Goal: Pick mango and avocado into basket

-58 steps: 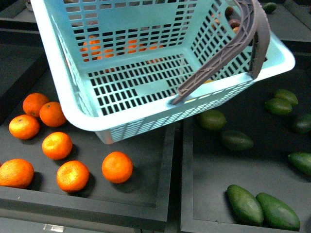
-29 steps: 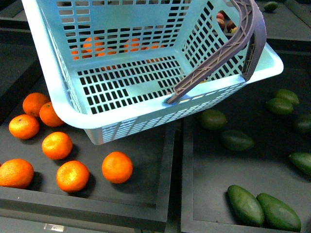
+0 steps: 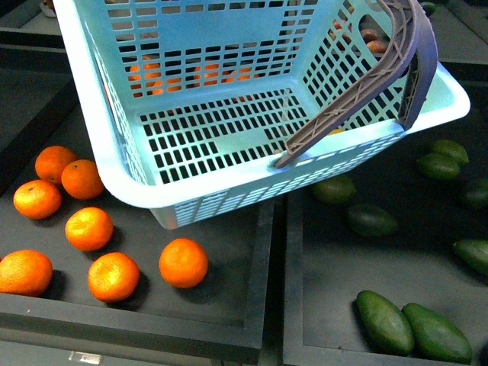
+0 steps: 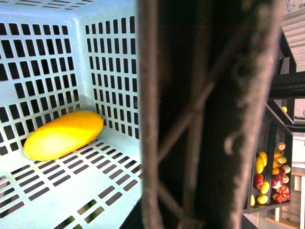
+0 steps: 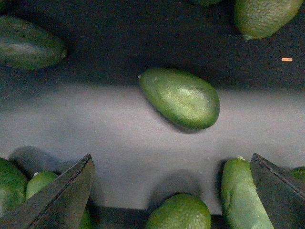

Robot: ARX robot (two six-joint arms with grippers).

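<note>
Right wrist view: my right jaws are spread wide at the bottom corners, with the avocado (image 5: 181,98) at frame centre on the dark table (image 5: 119,133). Front view: the teal basket (image 3: 229,194) fills the upper frame. Left wrist view: the mango (image 4: 63,135) lies inside it, centre left. I cannot tell how my left jaws stand.

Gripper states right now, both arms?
Left gripper: cannot tell; the basket handle fills its wrist view and no fingers show.
Right gripper: open, holding nothing, an avocado ahead of it.
</note>
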